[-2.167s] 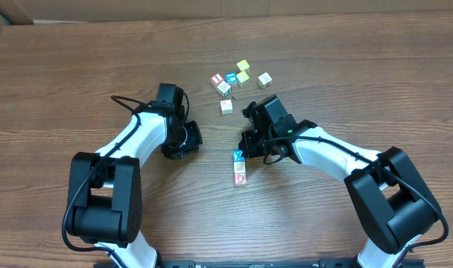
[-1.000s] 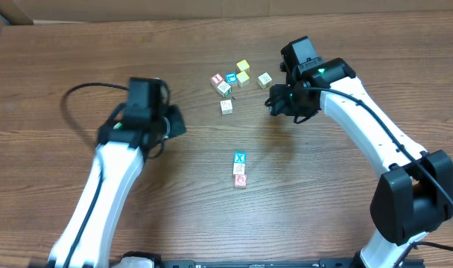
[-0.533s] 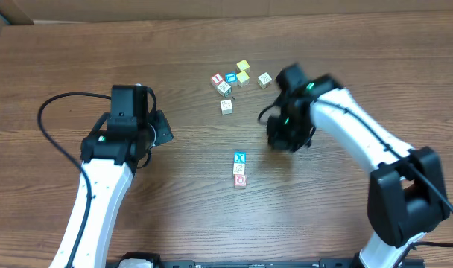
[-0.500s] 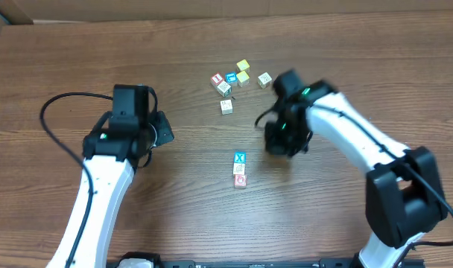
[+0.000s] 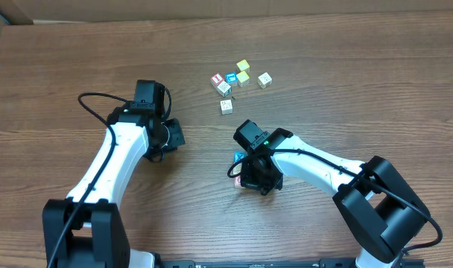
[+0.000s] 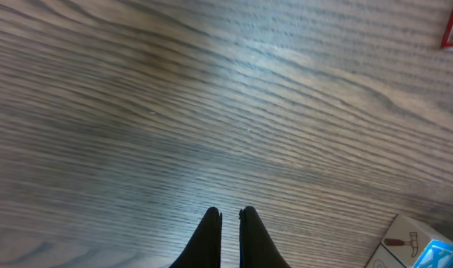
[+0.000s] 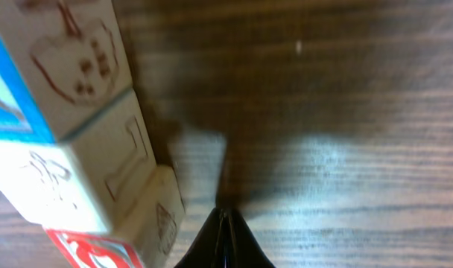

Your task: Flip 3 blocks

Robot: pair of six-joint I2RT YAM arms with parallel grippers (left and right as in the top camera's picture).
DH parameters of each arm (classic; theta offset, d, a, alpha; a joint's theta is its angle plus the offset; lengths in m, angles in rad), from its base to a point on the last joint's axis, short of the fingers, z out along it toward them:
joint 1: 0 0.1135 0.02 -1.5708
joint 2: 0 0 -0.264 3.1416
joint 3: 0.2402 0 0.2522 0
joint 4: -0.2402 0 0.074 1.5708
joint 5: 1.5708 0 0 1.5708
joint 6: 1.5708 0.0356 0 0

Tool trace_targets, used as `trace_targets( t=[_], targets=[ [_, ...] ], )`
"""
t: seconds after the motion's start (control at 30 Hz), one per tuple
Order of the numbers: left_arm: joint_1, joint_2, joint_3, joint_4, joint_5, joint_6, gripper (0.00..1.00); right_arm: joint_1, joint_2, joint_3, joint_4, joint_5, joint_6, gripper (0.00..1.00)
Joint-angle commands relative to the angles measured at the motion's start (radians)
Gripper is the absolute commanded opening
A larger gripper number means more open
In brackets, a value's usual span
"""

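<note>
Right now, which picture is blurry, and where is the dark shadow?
Right wrist view: the blocks are fuzzy up close, and a dark shadow lies on the table beyond the right gripper. Left wrist view: pale glare on the wood. Overhead view: sharp.

partial white "X" on the blue face of a block (image 6: pixel 420 246), markings on other cubes (image 5: pixel 231 78) too small to read

Right gripper (image 5: pixel 249 179) — over the blocks (image 5: pixel 238 156) (mostly hidden).
</note>
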Motion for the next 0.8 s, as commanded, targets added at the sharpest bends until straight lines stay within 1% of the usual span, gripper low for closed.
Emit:
trace_targets(
  t=[0.0,0.13,0.77],
  targets=[
    [0.002,0.034,-0.002,0.001,0.074,0.063,0.04,-0.004,-0.009,-0.001,0.037,0.048,0.04,0.04],
    [-0.002,0.061,-0.002,0.0,0.085,0.098,0.04,-0.004,-0.009,-0.001,0.074,0.051,0.036,0.04],
    [-0.003,0.074,-0.002,0.005,0.086,0.097,0.04,-0.004,-0.009,-0.001,0.114,0.05,0.034,0.04]
  ],
)
